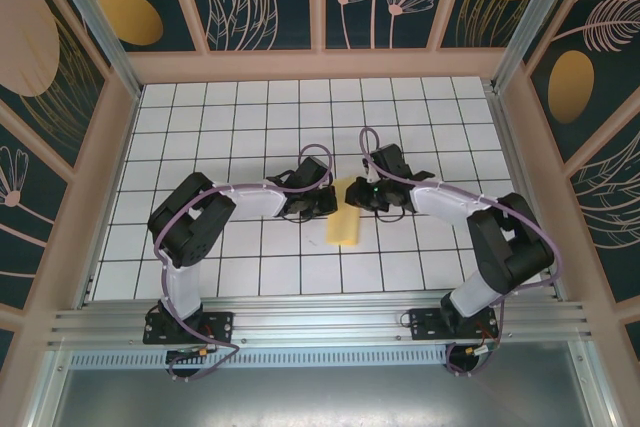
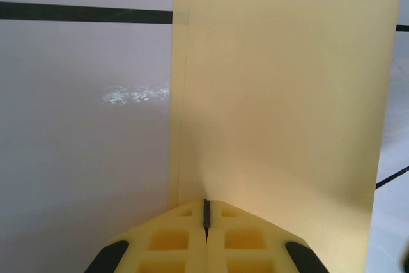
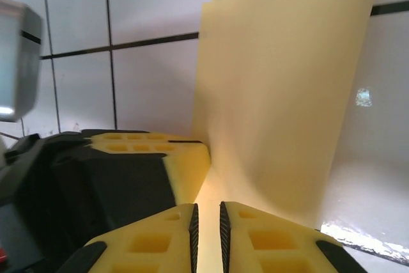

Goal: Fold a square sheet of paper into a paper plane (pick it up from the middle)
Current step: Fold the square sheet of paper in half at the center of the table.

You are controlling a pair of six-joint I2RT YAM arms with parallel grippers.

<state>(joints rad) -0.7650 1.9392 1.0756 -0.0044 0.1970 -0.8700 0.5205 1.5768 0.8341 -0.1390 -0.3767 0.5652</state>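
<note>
The square sheet of paper [image 1: 343, 219], pale yellow, lies bent over on the tiles in the middle of the table, with one end between the two grippers. My left gripper [image 1: 324, 203] is shut on its edge; in the left wrist view the jaws [image 2: 206, 214] meet with the sheet [image 2: 275, 94] stretching straight ahead of them. My right gripper [image 1: 363, 197] comes in from the other side. Its jaws [image 3: 207, 214] stand a narrow gap apart, with the paper [image 3: 281, 81] running down into that gap. A left fingertip [image 3: 185, 164] is close beside it.
White tiled table [image 1: 250, 117] with black grid lines, walled by a wooden frame [image 1: 320, 65] at the back and both sides. Both arms bend inward toward the centre. An aluminium rail [image 1: 320, 322] runs along the near edge.
</note>
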